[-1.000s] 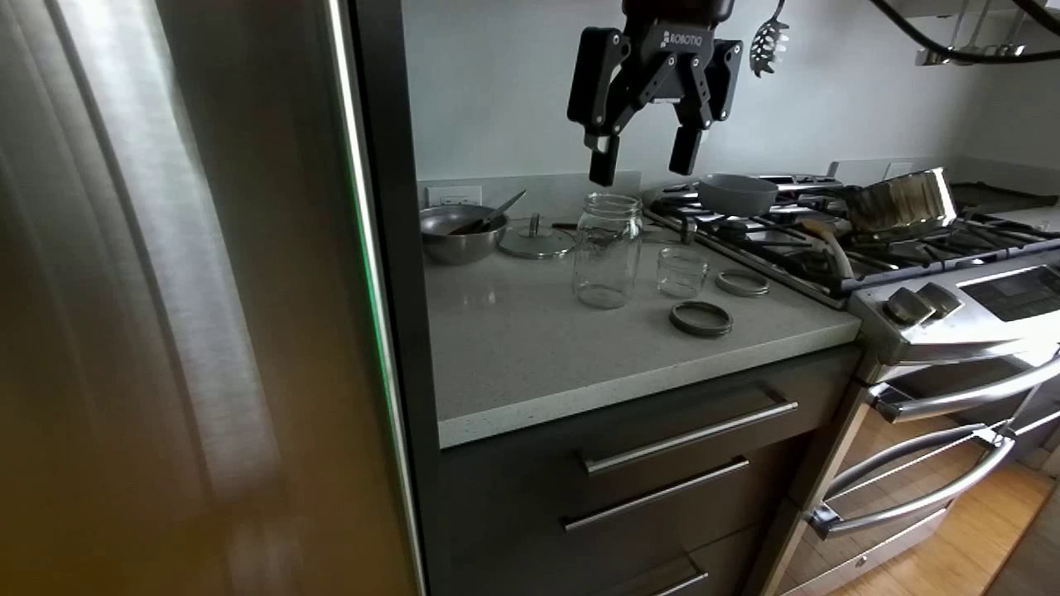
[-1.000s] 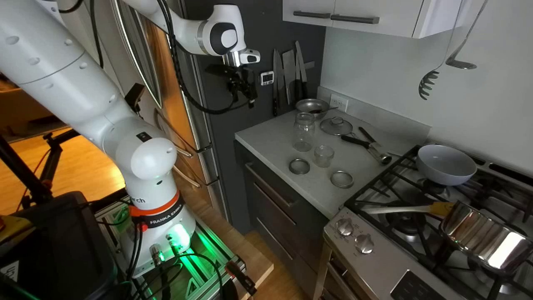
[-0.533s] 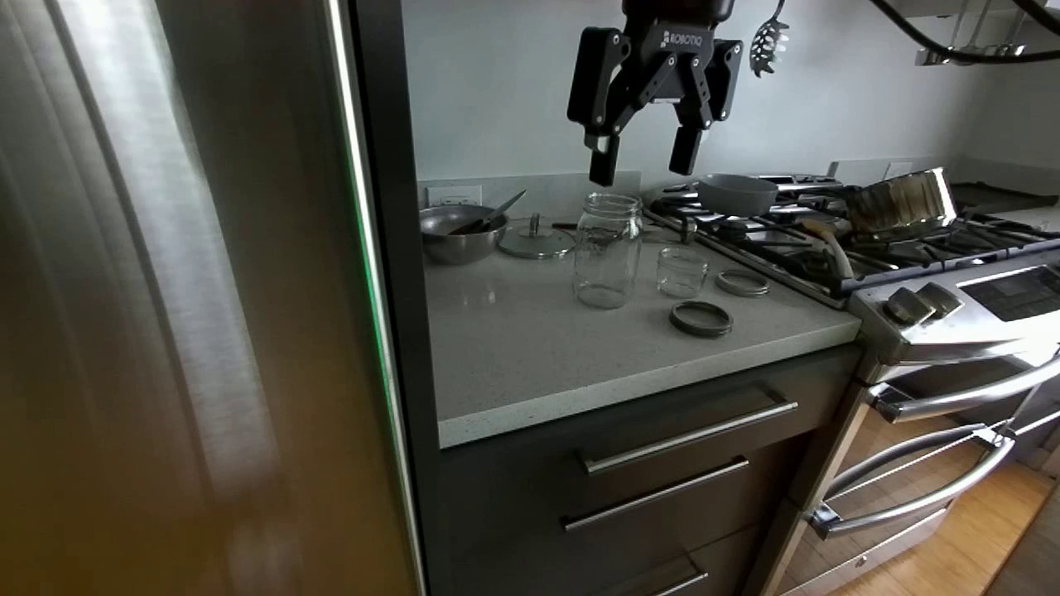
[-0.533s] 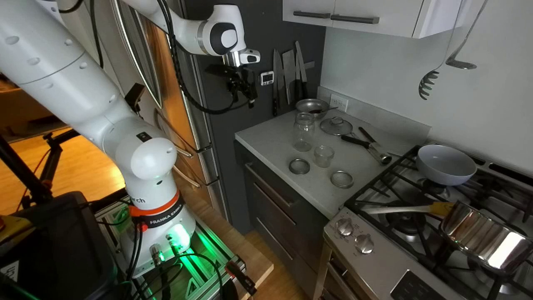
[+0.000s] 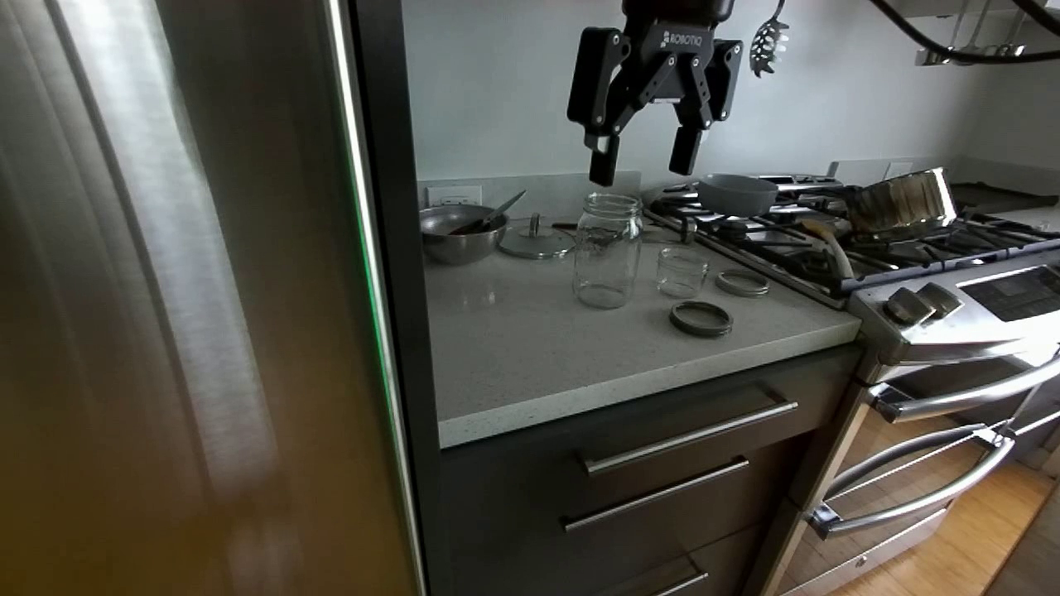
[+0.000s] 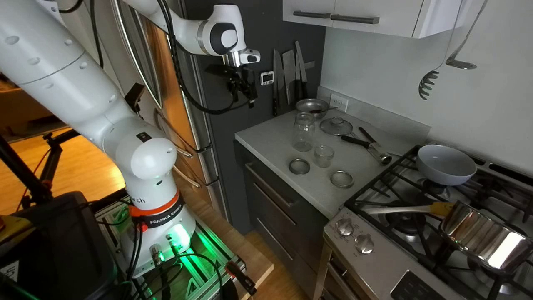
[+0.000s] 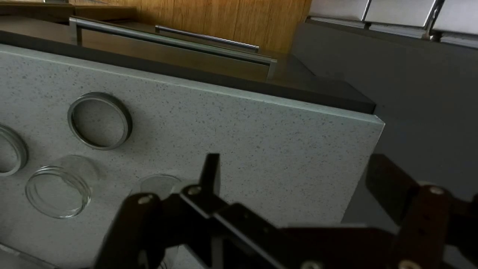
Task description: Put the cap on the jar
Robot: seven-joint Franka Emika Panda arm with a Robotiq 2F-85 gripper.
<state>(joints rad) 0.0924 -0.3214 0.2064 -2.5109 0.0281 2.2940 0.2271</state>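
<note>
Matching earlier frames: Robotiq gripper [image 5: 643,168] hangs wide; round dark-rimmed cap [image 5: 702,332] lies near upright clear glass jar [image 5: 607,252].

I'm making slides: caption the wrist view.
Open fingers up close; on the counter, two ring-shaped caps, a short glass jar and a partly hidden taller jar.

utensil [image 5: 503,209] in a metal bowl [image 5: 460,251], kind unclear

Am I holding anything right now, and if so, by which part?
Nothing is held: in an exterior view the gripper is open, its jaws wide apart with nothing between them.
</note>
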